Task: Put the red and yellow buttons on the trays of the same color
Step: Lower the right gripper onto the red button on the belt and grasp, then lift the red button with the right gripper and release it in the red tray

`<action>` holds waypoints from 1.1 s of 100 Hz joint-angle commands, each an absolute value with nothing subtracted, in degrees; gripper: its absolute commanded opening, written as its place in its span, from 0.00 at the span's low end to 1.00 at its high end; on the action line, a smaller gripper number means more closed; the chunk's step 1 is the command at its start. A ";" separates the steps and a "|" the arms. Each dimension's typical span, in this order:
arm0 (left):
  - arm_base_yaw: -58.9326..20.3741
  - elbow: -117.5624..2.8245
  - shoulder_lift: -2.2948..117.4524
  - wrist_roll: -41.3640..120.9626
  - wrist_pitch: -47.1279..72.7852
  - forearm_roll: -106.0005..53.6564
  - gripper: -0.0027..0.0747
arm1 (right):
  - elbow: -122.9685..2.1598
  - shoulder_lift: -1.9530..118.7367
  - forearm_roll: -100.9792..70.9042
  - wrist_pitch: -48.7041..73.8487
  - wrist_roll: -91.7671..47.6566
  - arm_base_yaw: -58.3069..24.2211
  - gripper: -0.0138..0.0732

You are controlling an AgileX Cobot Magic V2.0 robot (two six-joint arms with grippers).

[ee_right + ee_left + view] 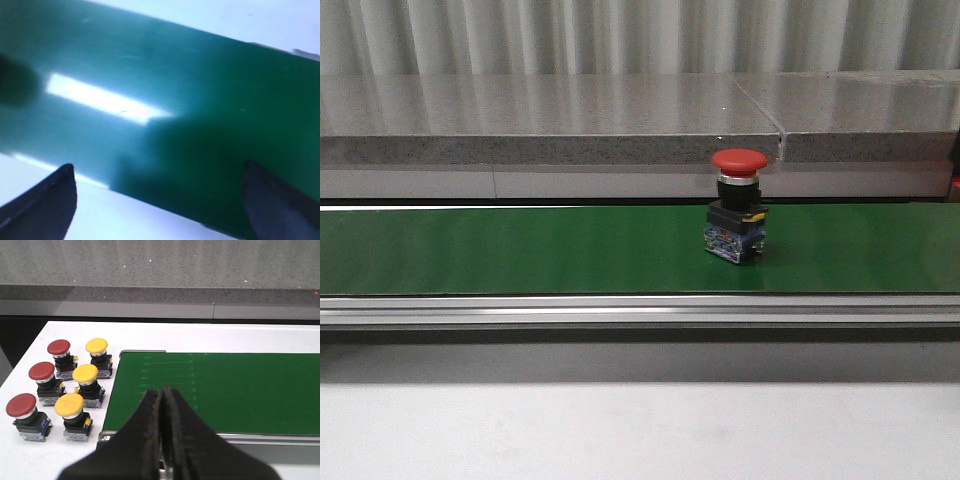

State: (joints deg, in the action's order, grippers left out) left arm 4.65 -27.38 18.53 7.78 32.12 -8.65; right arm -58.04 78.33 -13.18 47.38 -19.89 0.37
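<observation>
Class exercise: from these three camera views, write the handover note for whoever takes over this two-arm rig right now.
Left gripper: shut, empty, at the near edge of the green conveyor belt.
Right gripper: open, empty, above the belt.
One red mushroom-head push button stands upright on the belt.
Three red and three yellow push buttons wait on the white table beside the belt's end.
No trays in view; nothing visibly sorted. All buttons left.

Showed only the jaws, both sets black and matte. On the left gripper [162, 440], two broad, tapering fingers [137, 440], scuffed and worn pale along the inner edges, narrowing to blunt tips. On the right gripper [160, 200], two dark rounded fingers [45, 202], blurred, plain. No cables, screws or markings seen.
</observation>
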 commanded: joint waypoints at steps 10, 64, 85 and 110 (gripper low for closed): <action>4.25 -28.93 18.99 7.54 27.83 -9.42 0.01 | -59.48 76.13 -13.88 48.79 -23.42 -6.06 0.91; 4.25 -28.93 18.99 7.54 27.83 -9.42 0.01 | -63.66 84.73 -14.93 38.67 -24.46 -14.40 0.91; 4.25 -28.93 18.99 7.54 27.83 -9.42 0.01 | -67.56 88.92 -15.37 38.48 -24.46 -14.40 0.91; 4.25 -28.93 18.99 7.54 27.83 -9.42 0.01 | -68.18 90.35 -15.31 39.98 -24.46 -14.40 0.54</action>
State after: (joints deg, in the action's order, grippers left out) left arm 4.65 -27.38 18.53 7.78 32.12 -8.65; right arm -65.96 92.51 -14.40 40.72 -24.07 -14.31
